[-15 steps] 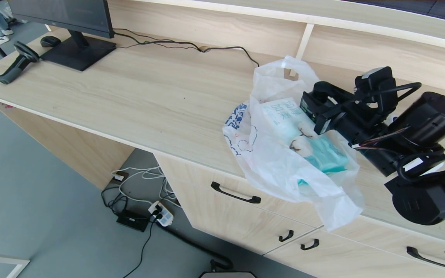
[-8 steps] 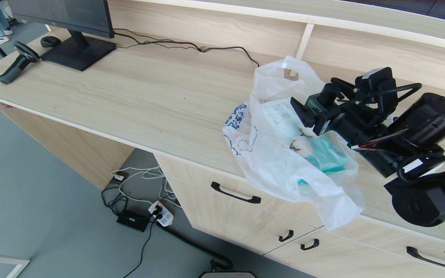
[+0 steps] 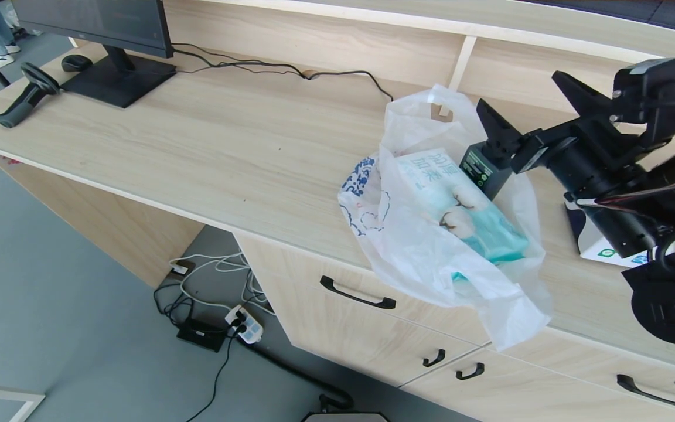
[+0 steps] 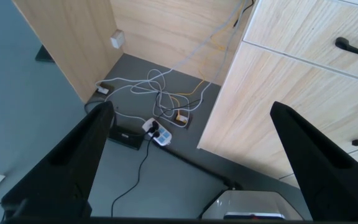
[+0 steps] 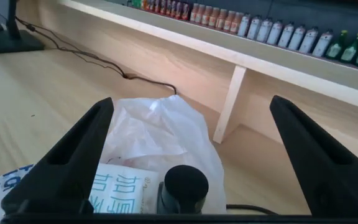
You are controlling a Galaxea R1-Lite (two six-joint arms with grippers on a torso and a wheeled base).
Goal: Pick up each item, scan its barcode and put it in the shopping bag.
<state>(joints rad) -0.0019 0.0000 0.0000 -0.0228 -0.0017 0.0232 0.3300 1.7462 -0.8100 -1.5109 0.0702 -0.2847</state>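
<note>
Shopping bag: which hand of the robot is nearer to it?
Right. The right hand is open just above the far side of the shopping bag; the left hand is over the floor, in front of the drawers.

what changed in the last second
The right gripper opened and let go of the dark item, which now stands in the mouth of the shopping bag. The gripper then drew up and back to the robot's right. The bag, the tissue pack inside it and the scanner stayed put.
</note>
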